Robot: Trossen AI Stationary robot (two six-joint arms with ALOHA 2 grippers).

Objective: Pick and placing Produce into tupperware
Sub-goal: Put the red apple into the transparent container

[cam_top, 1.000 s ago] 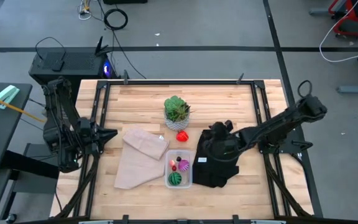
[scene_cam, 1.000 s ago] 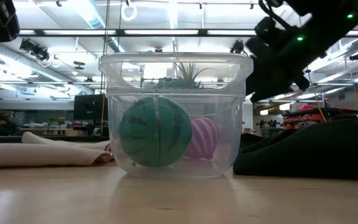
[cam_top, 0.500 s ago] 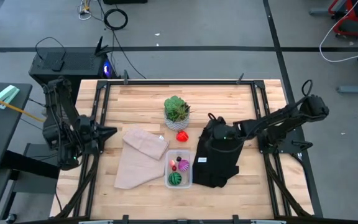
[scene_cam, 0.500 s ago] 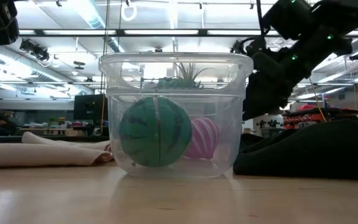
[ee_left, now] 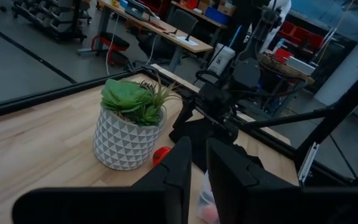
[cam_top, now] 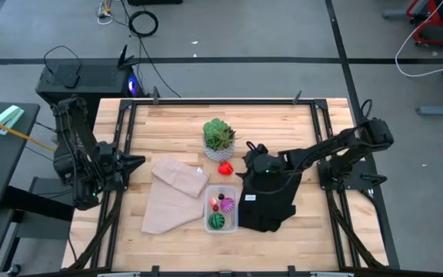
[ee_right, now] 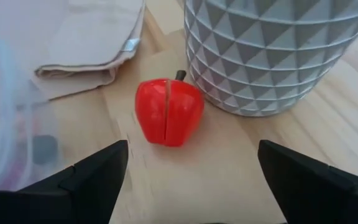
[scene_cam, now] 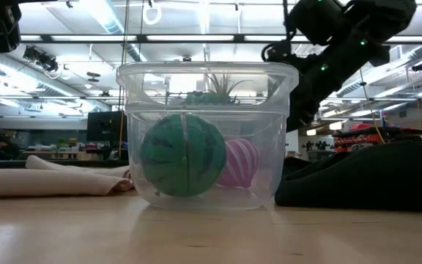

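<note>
The clear tupperware [cam_top: 221, 208] stands on the table between a tan cloth and a black cloth. It holds the dark green striped ball [scene_cam: 183, 154], the magenta striped ball [scene_cam: 240, 163] and tiny dark and pink-red pieces [cam_top: 217, 201]. The red piece [ee_right: 168, 112], apple-shaped with a dark stem, lies on the wood beside the plant's white pot [ee_right: 272, 50]. My right gripper [ee_right: 191, 186] is open just to the right of the red piece [cam_top: 225, 168], facing it and touching nothing. My left gripper [ee_left: 194, 174] is slightly open and waits at the table's left edge [cam_top: 133, 163].
The spiky green plant [cam_top: 219, 137] in its pot stands just beyond the red piece. The tan cloth [cam_top: 174, 192] lies left of the tupperware. The black cloth [cam_top: 268, 204] lies to its right, under my right arm. Bare wood lies toward the far edge.
My right gripper has moved a little to the left and down. It now sits close to the red piece. The produce and the tupperware have stayed put.
</note>
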